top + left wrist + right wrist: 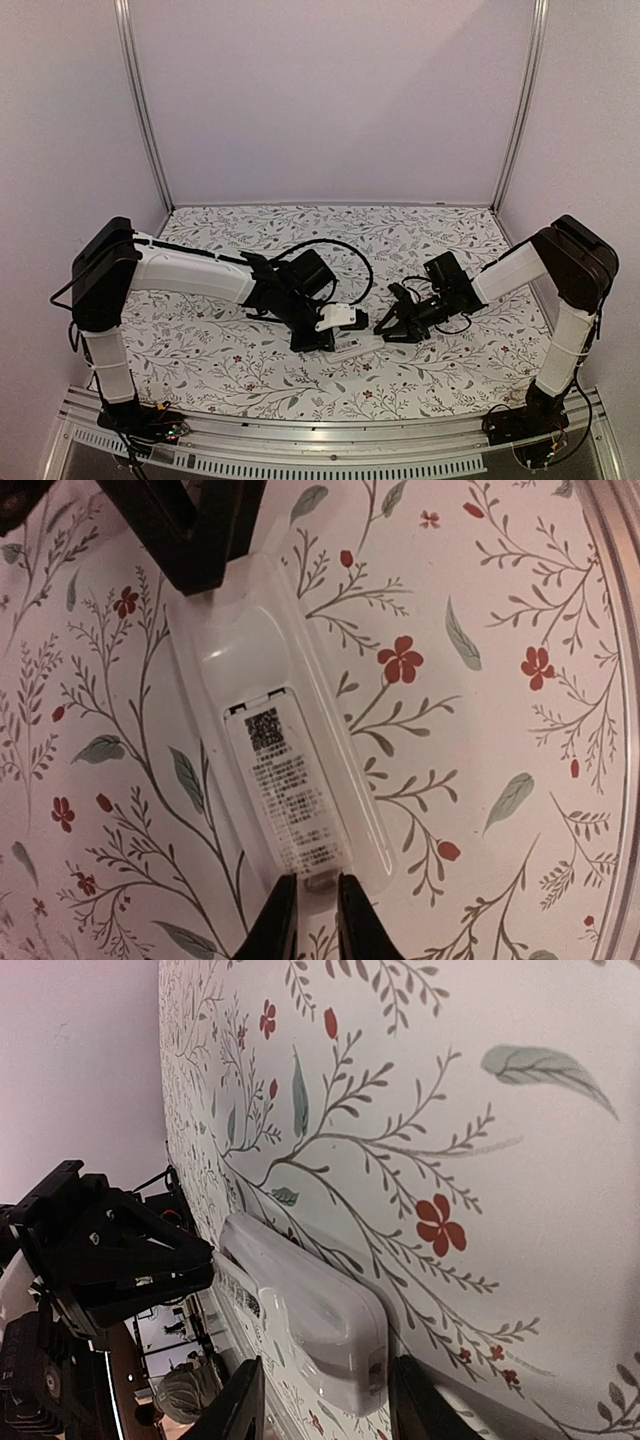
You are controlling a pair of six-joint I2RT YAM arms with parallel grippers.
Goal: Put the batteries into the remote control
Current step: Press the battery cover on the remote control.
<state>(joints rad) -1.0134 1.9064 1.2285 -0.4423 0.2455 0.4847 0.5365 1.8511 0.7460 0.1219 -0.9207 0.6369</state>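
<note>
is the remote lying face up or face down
Face down. The small white oblong plastic remote control lies flat on the floral cloth with its labelled back up; no buttons or screen show.

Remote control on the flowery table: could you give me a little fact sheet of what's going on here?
Remote control: lies flat on the flowered cloth, labelled back facing up
Batteries: none visible in any view
Left gripper: at one end of the remote, fingers nearly together; grip unclear
Right gripper: at the opposite end, fingers apart, one on either side
Arms: both reach in to the table's middle
</note>
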